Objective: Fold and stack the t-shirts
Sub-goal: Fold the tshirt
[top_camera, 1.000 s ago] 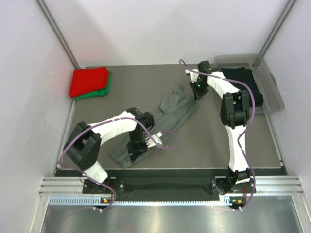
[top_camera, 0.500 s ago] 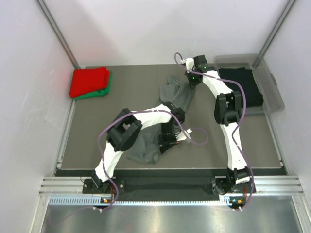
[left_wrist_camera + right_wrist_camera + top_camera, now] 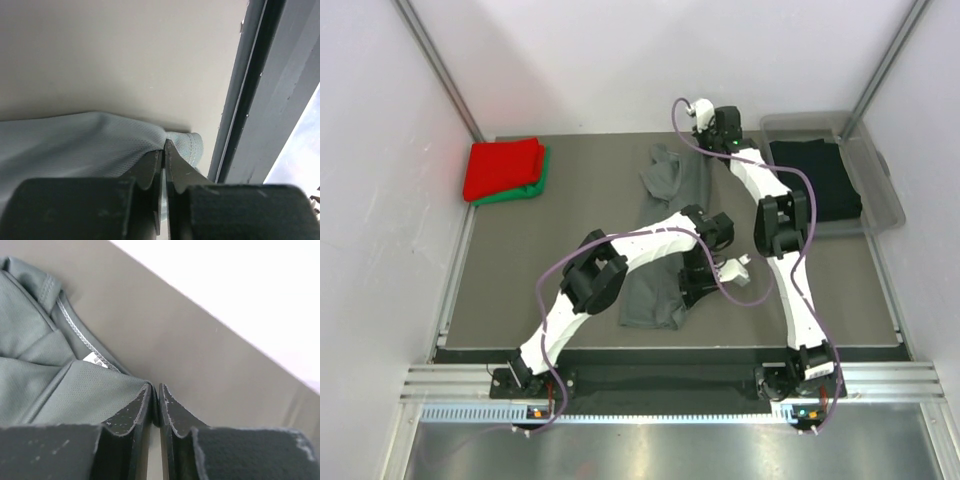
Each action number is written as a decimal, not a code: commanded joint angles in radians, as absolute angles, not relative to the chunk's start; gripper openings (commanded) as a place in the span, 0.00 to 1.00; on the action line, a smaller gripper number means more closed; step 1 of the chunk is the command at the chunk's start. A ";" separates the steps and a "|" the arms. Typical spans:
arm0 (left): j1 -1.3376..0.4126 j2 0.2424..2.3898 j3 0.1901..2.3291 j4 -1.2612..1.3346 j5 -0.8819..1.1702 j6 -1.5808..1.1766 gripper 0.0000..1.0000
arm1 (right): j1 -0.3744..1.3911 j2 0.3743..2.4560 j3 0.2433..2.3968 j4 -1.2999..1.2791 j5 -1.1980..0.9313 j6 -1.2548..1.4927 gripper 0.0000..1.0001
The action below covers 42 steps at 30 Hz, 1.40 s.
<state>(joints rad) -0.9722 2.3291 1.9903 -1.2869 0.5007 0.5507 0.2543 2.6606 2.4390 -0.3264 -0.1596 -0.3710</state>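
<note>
The dark grey t-shirt [image 3: 670,215] lies stretched lengthwise down the middle of the table, held at both ends. My left gripper [image 3: 692,292] is shut on its near right corner; in the left wrist view [image 3: 164,150] the jaws pinch the grey hem [image 3: 100,140]. My right gripper [image 3: 708,150] is shut on the far edge near the collar; the right wrist view [image 3: 156,395] shows the cloth [image 3: 60,385] pinched. A folded red t-shirt [image 3: 503,166] lies on a green t-shirt [image 3: 535,186] at the far left. A black t-shirt [image 3: 817,180] lies in the tub.
A clear plastic tub [image 3: 880,190] stands at the far right corner. White walls with metal posts close in the table on three sides. The table's metal edge rail [image 3: 250,100] runs close beside my left gripper. Purple cables trail from both arms.
Both grippers have pulled the grey shirt: the left swung from the near left to the near middle-right, the right moved towards the far edge. The shirt went from diagonal to lengthwise.
</note>
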 commanded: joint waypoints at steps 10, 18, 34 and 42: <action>-1.019 2.268 2.077 -1.232 0.712 0.463 0.66 | 0.313 2.688 2.505 -0.051 -0.097 -0.374 0.47; -0.982 1.986 2.034 -1.128 0.550 0.336 0.63 | 0.293 2.291 2.045 0.052 0.052 -0.336 0.58; -0.520 1.689 1.283 -0.683 0.411 -0.262 0.62 | 0.195 1.792 1.203 -0.649 -0.682 0.210 0.43; -0.460 1.609 0.974 -0.543 0.515 -0.429 0.69 | 0.204 1.515 0.803 -0.558 -0.750 0.365 0.67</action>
